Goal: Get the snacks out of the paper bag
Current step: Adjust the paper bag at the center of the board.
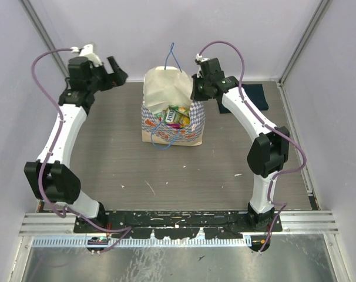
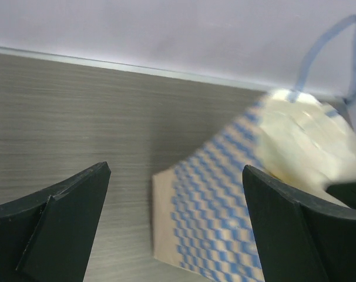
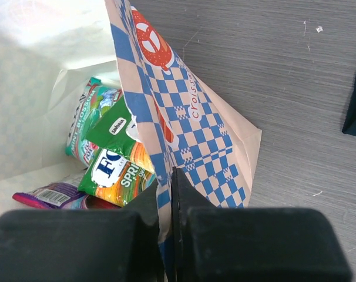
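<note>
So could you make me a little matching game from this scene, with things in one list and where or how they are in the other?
Things:
1. left claw
2. right claw
3. snacks
4. dark cloth

Place or state:
A. inside the paper bag
B. wide open, gripping nothing
C. lying on the table, far right side
D. pinched shut on the paper bag's edge

Pairs: 1-B, 2-D, 3-A, 4-C
</note>
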### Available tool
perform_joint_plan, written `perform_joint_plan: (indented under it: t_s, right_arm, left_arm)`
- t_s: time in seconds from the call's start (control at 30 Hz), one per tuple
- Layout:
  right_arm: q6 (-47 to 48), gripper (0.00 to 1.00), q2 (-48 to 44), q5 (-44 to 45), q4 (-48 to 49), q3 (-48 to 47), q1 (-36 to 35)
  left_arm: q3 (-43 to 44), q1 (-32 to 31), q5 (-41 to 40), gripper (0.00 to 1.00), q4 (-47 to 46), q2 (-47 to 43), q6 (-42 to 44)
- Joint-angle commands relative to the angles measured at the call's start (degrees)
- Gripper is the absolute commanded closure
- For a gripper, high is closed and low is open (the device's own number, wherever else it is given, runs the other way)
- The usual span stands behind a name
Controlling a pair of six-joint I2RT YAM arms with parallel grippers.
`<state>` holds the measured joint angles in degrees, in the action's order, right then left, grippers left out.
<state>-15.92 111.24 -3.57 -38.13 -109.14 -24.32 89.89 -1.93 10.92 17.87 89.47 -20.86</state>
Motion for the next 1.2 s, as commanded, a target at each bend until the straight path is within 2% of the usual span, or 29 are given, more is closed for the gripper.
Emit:
perform_joint_plan:
  t_s: [0.0,0.2,0.33,0.43,0.73,0.9,0.93,1.0,1.1,1.17]
  right_arm:
    - [1.3,0.91,-6.4,-1.5,2.1,0.3,-0.5]
    - [2.0,0.89,-8.4,0.5,0.9,2.0,-0.5]
    - [1.0,0.88,-9.2,2.0,0.4,2.9,-0.5]
    - [0.6,0.88,-9.6,2.0,0.4,3.8,-0.5]
    - [0.2,0.88,-7.8,4.9,-0.7,3.4,-0.5]
    - [1.0,0.91,-6.1,5.9,-2.5,1.0,-0.5]
    - [1.1,0.93,-5.8,6.1,-2.9,0.0,-0.5]
    - [1.2,0.95,-5.1,6.2,-3.9,-2.1,-0.5]
    - [1.3,0.97,-4.1,6.3,-4.7,-5.8,-0.5]
    - [1.6,0.99,-2.8,6.4,-5.0,-8.9,-0.5]
  left_arm:
    - [3.4,-13.5,-3.8,0.02,0.7,-5.7,5.3]
    - [11.0,-16.7,-4.6,0.02,8.9,2.8,7.5]
    - [14.9,-22.5,-23.0,0.02,13.6,7.4,16.1]
    - [13.4,-23.4,-27.7,0.02,12.7,7.9,17.7]
    - [12.0,-23.3,-28.1,0.02,15.7,11.1,16.7]
    - [8.1,-21.7,-26.9,0.0,12.5,10.4,14.1]
    - [8.4,-21.0,-26.1,0.04,12.4,10.6,13.5]
    - [10.8,-19.6,-24.3,0.22,13.4,11.4,12.7]
    - [15.2,-18.2,-22.9,0.6,16.2,13.1,12.7]
    - [17.6,-17.5,-21.7,0.78,17.3,14.3,13.1]
